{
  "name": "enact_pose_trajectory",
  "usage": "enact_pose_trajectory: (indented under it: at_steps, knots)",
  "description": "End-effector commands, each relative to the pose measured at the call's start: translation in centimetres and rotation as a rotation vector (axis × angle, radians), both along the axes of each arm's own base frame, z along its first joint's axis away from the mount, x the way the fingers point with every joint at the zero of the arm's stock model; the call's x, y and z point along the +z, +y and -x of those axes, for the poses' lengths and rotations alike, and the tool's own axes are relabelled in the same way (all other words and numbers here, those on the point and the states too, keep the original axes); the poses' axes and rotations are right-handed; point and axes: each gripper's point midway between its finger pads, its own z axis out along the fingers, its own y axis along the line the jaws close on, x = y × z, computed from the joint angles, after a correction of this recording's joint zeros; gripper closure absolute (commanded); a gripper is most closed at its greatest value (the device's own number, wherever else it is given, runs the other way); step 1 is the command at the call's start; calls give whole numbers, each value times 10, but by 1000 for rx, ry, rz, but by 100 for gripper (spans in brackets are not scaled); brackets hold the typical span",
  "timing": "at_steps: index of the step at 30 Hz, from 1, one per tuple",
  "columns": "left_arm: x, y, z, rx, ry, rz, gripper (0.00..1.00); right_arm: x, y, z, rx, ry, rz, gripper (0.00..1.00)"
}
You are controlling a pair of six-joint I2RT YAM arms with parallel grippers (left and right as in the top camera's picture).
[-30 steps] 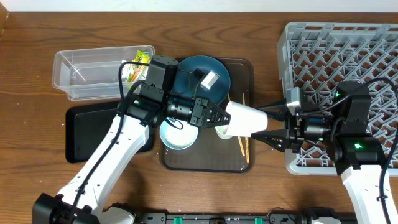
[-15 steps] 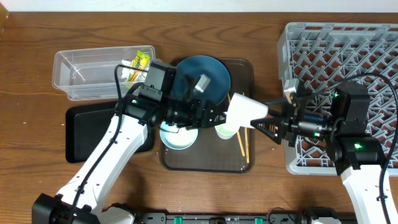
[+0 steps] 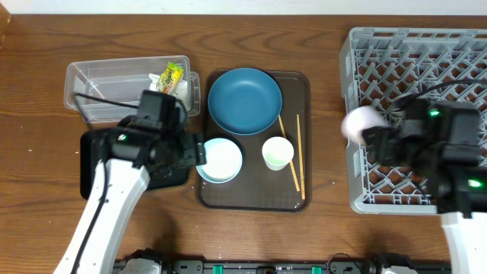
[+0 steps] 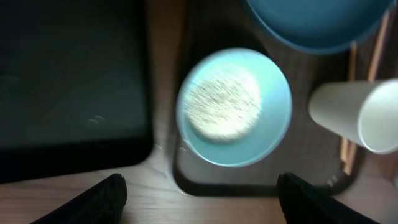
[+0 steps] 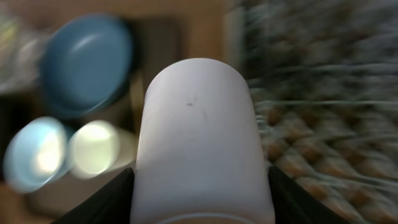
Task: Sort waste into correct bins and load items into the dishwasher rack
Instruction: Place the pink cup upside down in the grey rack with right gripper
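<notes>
1. I could read no word, number or sign in any of my views.
2. The yellow-green snack wrapper (image 3: 172,76) carried coloured print, but it was too small and blurred for me to make out.

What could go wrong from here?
1. The right gripper holds the pink cup and its view is motion-blurred; at speed the cup could clip the dishwasher rack wall or pegs.
2. The light blue bowl holds rice. The open left gripper hangs over it, and a tilted grab may spill grains onto the brown tray.
</notes>
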Motion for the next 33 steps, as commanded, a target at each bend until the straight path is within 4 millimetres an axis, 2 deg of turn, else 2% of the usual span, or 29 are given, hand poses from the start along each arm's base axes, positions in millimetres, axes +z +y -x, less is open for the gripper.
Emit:
enact_pose_trajectory:
  at_steps: [1, 6, 8, 13, 17, 24, 29, 31, 32, 33]
  knots:
    - [10, 21, -3, 31, -60, -86, 20, 31, -64, 3, -247, -34, 186, 99]
    - [14, 21, -2, 32, -77, -83, 19, 41, -133, 16, -490, 67, 280, 99]
    - [14, 21, -2, 32, -76, -83, 19, 38, -151, 16, -549, 116, 268, 99]
    - [14, 21, -2, 31, -75, -83, 19, 17, -193, 13, -678, 229, 230, 99]
    - [14, 21, -2, 31, -73, -83, 19, -12, -222, 17, -771, 327, 184, 99]
    - [14, 21, -2, 31, -73, -84, 18, -58, -243, 28, -833, 495, 116, 99]
    - [14, 21, -2, 31, -73, -84, 18, -81, -252, 20, -846, 535, 82, 98]
    - [14, 21, -2, 31, -73, -83, 18, -90, -252, 17, -837, 555, 65, 86]
    - [14, 21, -2, 31, -72, -83, 18, -95, -251, 16, -832, 569, 56, 76]
    - [14, 21, -2, 31, -73, -83, 18, -99, -251, 15, -828, 579, 49, 61]
